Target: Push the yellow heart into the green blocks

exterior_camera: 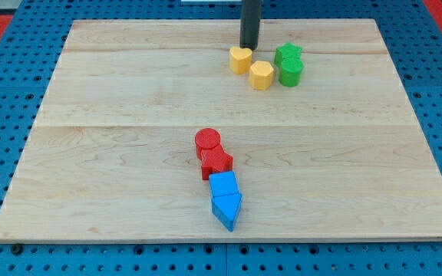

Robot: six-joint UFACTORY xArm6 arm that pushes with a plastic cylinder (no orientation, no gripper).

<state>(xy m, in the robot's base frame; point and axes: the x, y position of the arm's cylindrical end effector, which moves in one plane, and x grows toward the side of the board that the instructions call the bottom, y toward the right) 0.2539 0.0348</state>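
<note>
Tip: my tip (249, 46) is just behind the yellow heart (240, 59); no jaws, just a rod.
Heart: near counter (113, 153) top, beside yellow hexagon (262, 75).
Greens: green star (288, 54) and green cylinder (291, 72), touching, right of hexagon.

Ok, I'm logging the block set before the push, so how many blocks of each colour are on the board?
Yellow: 2, the yellow heart and the yellow hexagon
Green: 2, the green star and the green cylinder
Red: 2, the red cylinder and the red star
Blue: 2, the upper blue block and the lower blue block
Total: 8
</note>
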